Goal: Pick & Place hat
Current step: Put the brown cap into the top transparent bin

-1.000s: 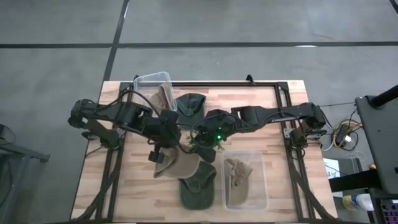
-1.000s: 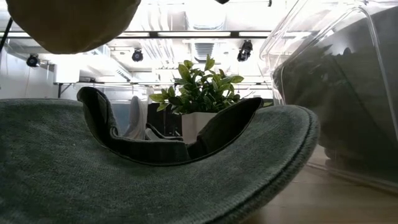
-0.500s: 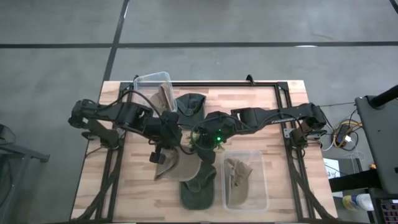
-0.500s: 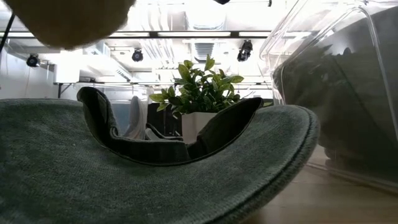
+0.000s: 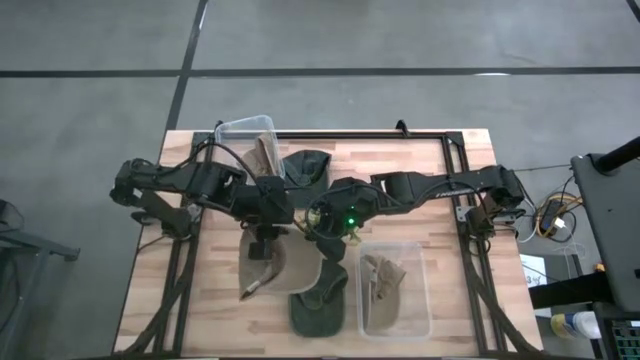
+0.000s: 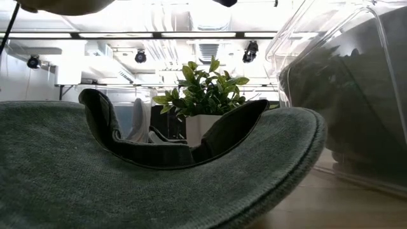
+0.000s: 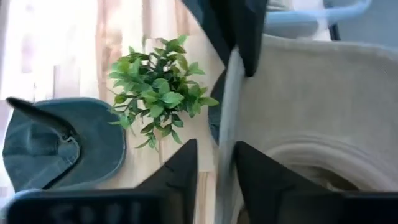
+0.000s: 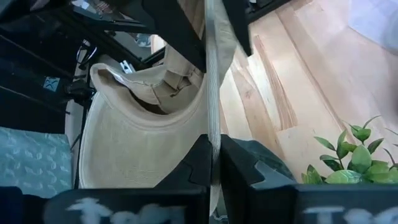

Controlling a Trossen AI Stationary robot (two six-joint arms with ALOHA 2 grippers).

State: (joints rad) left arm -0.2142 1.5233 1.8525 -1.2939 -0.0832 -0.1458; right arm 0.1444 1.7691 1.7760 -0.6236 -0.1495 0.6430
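A tan hat (image 5: pixel 268 262) hangs over the middle of the table between my two grippers, and only its underside (image 6: pixel 63 5) shows at the top of the low view. My right gripper (image 8: pixel 214 165) is shut on its brim. My left gripper (image 7: pixel 214 174) stands open, with the same brim edge-on between its fingers, a gap showing on one side. A dark green hat (image 5: pixel 318 300) lies on the table near the front edge, brim down (image 6: pixel 159 178). Another dark green hat (image 5: pixel 305 168) lies at the far side. My right gripper pinches the tan hat's brim edge (image 8: pixel 211 118) between its two fingers, coming from the table's right. The brim stands edge-on in the hold and the crown (image 8: pixel 137 137) bulges to one side. The hat is clear of the table. My left gripper has the brim (image 7: pixel 225 118) between its fingers; I cannot tell whether a finger touches it.
A small potted plant (image 7: pixel 155 93) stands mid-table beside both grippers. A clear bin (image 5: pixel 245 140) at the far left holds a tan hat. A second clear bin (image 5: pixel 393 290) at the near right holds another tan hat, and its wall (image 6: pixel 343 95) stands beside the green hat.
The tan hat, spread wide below the grippers a second ago, still looks about as wide from above and hangs in about the same place. In the low view it has risen almost out of the top of the picture.
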